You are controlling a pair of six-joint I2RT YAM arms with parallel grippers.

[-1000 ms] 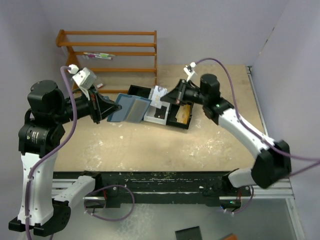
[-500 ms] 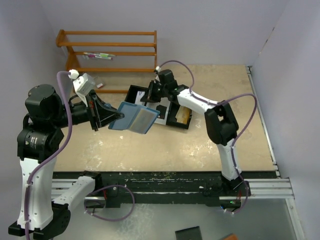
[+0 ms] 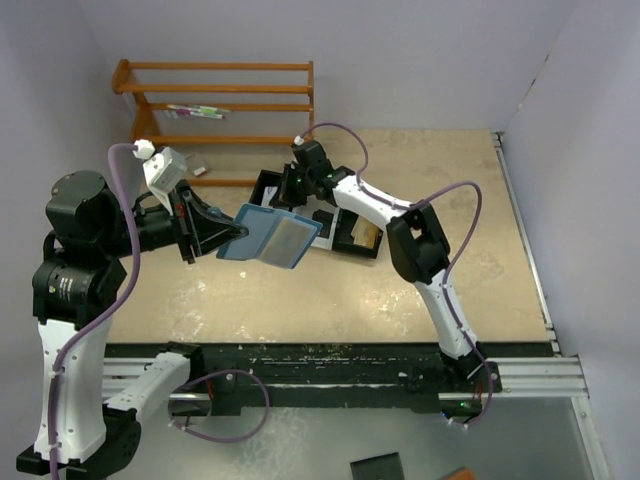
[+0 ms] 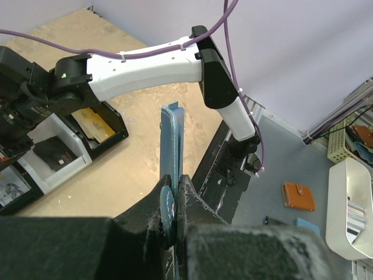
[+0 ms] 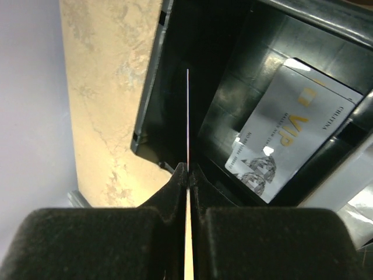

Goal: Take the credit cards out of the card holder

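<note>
Carefully: credit card (image 5: 187, 116) over tray (image 5: 148, 111)
Right jaws pinch it edge-on, left jaws clamp the card holder (image 3: 270, 235); a skewed release could land it outside

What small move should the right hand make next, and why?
Probably lower slightly and open. The right hand pinches a thin card edge-on above the tray, where a silver VIP card already lies, while the left hand holds the blue card holder.
</note>
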